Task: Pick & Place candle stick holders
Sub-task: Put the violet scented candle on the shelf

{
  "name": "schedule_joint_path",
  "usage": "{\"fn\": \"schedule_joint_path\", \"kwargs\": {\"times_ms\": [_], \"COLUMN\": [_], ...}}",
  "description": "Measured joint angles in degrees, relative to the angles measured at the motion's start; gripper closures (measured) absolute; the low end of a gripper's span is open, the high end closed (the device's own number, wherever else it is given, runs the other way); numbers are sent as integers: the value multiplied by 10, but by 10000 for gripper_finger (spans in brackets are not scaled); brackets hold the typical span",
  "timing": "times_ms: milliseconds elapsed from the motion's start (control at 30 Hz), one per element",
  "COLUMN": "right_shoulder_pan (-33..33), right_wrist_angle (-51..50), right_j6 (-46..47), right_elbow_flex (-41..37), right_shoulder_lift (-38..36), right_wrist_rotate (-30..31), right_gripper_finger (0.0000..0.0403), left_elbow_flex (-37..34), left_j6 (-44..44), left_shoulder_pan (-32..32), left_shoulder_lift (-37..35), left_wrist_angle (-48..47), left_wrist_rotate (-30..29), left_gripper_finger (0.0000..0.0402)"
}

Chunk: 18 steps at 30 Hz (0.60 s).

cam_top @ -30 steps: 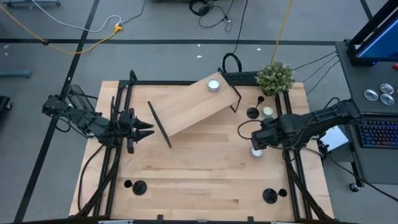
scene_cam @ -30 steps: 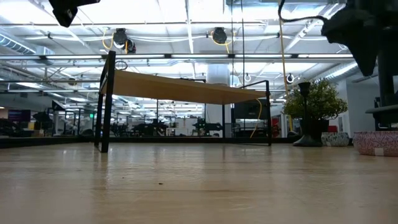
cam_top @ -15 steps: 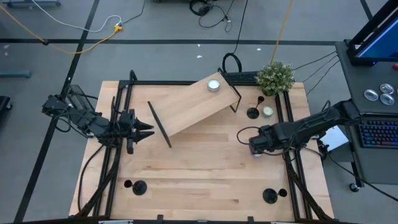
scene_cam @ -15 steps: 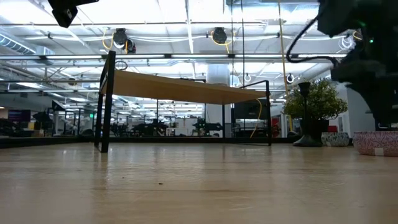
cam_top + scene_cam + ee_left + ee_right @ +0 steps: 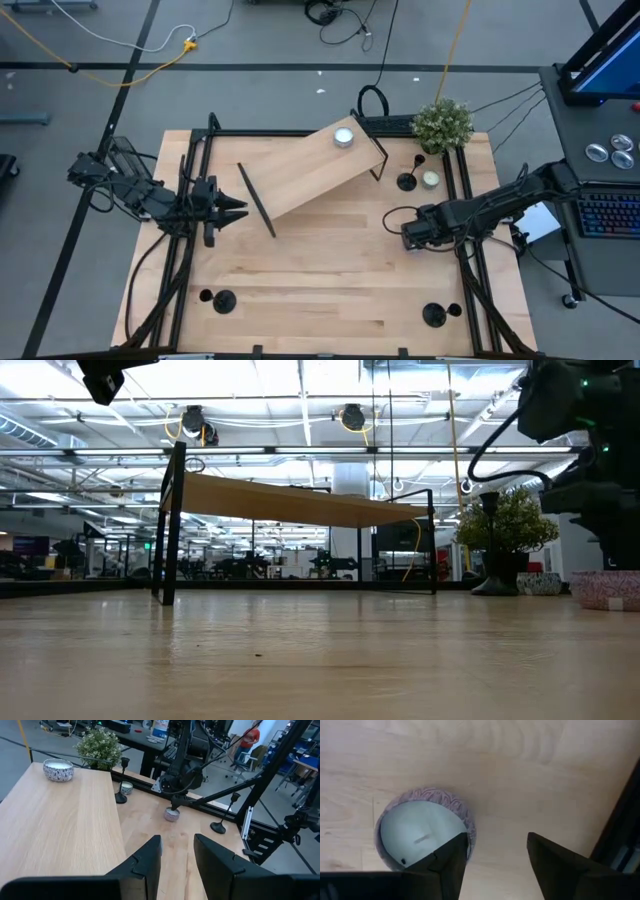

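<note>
High view: tealight [image 5: 422, 835] under right end effector [image 5: 413, 236]

Grey floor [image 5: 260, 40] surrounds the wooden bench [image 5: 330, 270] — cables [image 5: 110, 45] trail across it. Ceiling strip lights [image 5: 300, 390] run overhead — a side desk holds a keyboard [image 5: 610, 213].

Three matte black candle stick holders are seen upright on the table. One [image 5: 406, 181] is set at the far right; two [image 5: 223, 299] [image 5: 433, 314] are placed at the near corners.
</note>
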Motion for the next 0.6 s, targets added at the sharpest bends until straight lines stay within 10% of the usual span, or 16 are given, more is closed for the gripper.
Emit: {"fn": "schedule_joint_path", "kwargs": {"times_ms": [600], "right_shoulder_pan": [-1], "right_wrist_angle": [68], "right_j6": [23], "right_elbow_flex": [-34], "right_shoulder_lift": [0], "right_wrist_rotate": [17], "right_gripper_finger": [308], "left_elbow_flex": [0], "left_j6": [-4], "left_shoulder_pan": [0], "left_shoulder_lift": [0], "left_wrist_angle": [0], "left_wrist_rotate": [0], "left_gripper_finger": [279]}}
